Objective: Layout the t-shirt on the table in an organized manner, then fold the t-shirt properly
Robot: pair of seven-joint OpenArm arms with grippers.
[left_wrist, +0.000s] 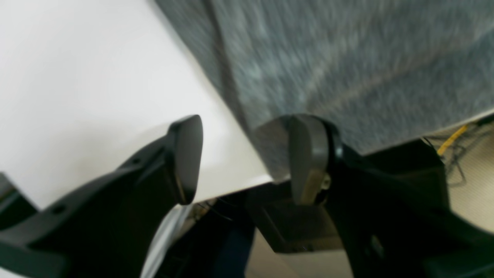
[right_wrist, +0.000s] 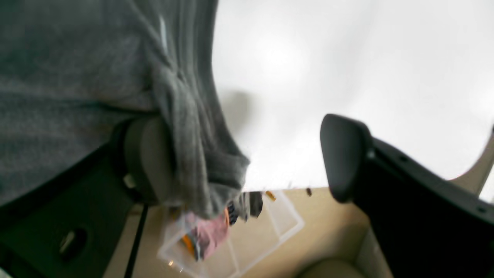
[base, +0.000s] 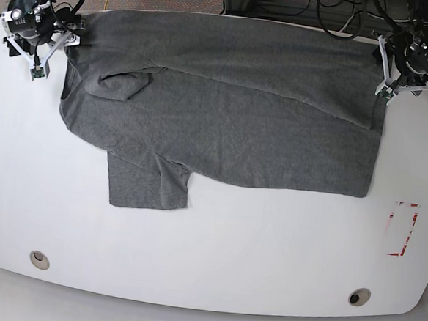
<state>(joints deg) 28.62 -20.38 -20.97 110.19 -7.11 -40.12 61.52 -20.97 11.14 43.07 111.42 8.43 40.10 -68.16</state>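
The grey t-shirt [base: 232, 110] lies spread over the far half of the white table [base: 215, 256], its far part doubled over toward the front and one sleeve [base: 146, 184] sticking out at the front left. My right gripper [base: 51, 52] is at the shirt's far left corner. In the right wrist view it [right_wrist: 245, 158] stands wide open, with bunched shirt fabric [right_wrist: 193, 127] resting against one finger [right_wrist: 148, 158] at the table edge. My left gripper [base: 387, 77] is at the far right corner. It [left_wrist: 247, 158] is open, and the shirt corner [left_wrist: 270, 154] lies beside one pad [left_wrist: 307, 154].
A red-and-white sticker [base: 402, 229] is at the right edge, and two metal grommets [base: 39, 259] [base: 359, 296] sit near the front. Cables [base: 342, 15] run behind the far edge. A clear plastic bin [right_wrist: 247, 247] stands on the floor below the table edge.
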